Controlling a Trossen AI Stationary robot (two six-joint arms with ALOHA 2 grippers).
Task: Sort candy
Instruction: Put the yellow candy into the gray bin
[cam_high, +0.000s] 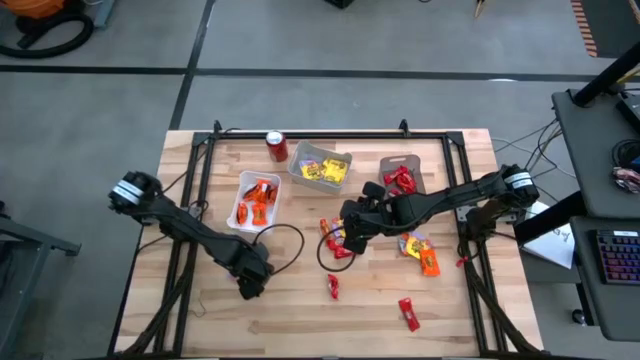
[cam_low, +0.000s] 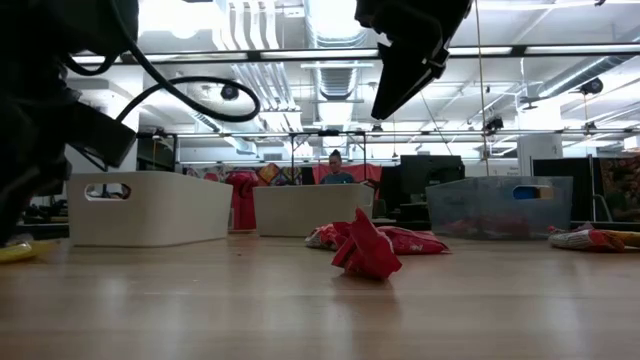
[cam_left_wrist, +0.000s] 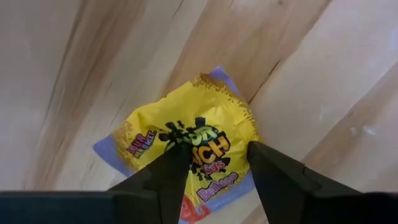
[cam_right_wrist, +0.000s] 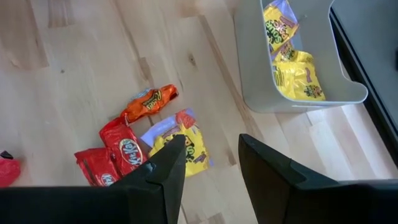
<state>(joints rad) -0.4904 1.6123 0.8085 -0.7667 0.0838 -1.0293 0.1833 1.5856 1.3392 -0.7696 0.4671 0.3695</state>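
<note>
- The wooden table is showing bare boards along its near edge and left side; three bins are sitting in a row toward the far edge, beside a red soda can.
- The white bin is holding orange candy, the middle bin yellow packets, the clear bin red ones.
- The right arm is reaching in from the right edge, its right gripper hovering above a loose candy cluster with fingers apart and holding nothing.
- The left arm is angling down at the near-left, its left gripper standing with fingers apart directly over a yellow packet lying flat on the wood.
- Stray red sweets are lying toward the near edge.
</note>
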